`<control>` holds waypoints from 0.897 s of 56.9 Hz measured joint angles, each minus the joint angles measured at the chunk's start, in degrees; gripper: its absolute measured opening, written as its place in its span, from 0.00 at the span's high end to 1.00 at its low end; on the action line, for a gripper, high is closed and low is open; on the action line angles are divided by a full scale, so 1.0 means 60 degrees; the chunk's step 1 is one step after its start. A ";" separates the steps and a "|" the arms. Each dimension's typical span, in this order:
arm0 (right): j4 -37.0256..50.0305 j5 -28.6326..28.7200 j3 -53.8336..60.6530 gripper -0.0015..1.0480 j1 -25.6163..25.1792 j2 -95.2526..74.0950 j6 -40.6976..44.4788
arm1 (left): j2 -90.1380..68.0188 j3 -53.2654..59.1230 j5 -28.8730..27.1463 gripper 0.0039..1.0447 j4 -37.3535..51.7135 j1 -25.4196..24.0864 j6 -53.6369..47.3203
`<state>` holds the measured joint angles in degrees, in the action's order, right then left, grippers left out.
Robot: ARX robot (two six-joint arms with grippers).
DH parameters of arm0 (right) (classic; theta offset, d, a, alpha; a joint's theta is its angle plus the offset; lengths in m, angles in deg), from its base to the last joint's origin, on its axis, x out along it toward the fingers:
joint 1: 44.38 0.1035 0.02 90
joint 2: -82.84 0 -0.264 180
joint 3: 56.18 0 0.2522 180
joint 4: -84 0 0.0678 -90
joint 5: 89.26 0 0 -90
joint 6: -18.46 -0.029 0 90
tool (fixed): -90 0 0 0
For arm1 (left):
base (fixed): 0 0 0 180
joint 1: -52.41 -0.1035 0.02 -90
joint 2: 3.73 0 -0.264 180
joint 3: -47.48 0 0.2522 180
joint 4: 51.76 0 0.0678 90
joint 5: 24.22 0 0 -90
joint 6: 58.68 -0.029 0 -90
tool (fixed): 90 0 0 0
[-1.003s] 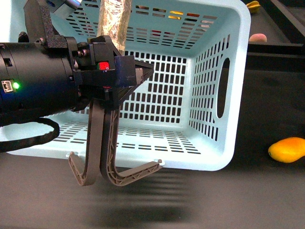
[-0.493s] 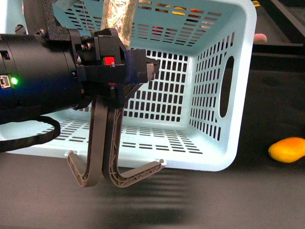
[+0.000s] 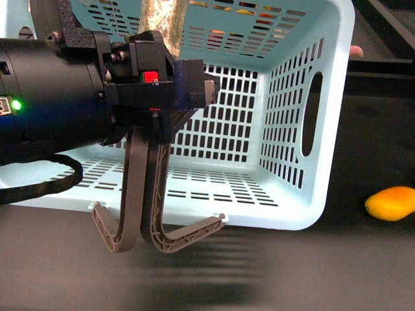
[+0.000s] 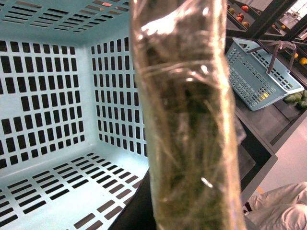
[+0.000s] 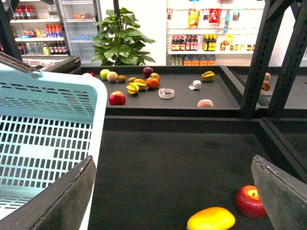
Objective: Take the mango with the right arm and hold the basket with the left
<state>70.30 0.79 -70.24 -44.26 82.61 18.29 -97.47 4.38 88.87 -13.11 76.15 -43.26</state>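
The light blue basket [image 3: 285, 188] fills the front view, tipped with its open side toward me. My left gripper [image 3: 170, 103], on the bulky black arm with a green light and a red button, is shut on the basket's two grey-brown handles [image 3: 139, 194], which hang down below it. In the left wrist view a tape-wrapped bar [image 4: 187, 120] blocks the middle, with the basket's inside [image 4: 57, 120] behind. The mango [image 3: 390, 203] lies on the black surface to the right of the basket. In the right wrist view my right gripper [image 5: 172, 165] is open and empty, and the mango [image 5: 211, 219] lies between its fingers [image 5: 67, 201].
A red apple [image 5: 250, 201] lies next to the mango. The far shelf holds a red apple [image 5: 117, 98], star fruits [image 5: 136, 86], an orange [image 5: 152, 82], a peach [image 5: 205, 103] and a tape roll [image 5: 166, 93]. Black posts [image 5: 256, 52] stand at the right. A second blue basket [image 4: 261, 72] sits beyond.
My left arm has moved a little right and up with the handles, and the basket has shifted with it. The mango has not moved.
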 joint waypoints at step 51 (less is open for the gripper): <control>0.5890 0.0601 -0.0310 0.08 -0.1293 -0.7227 -0.0725 | 0.0000 0.0007 0.0000 0.93 0.0000 0.0000 0.0004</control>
<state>105.64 4.40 -72.10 -52.02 39.25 13.94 -97.47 4.42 88.87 -13.11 76.15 -43.24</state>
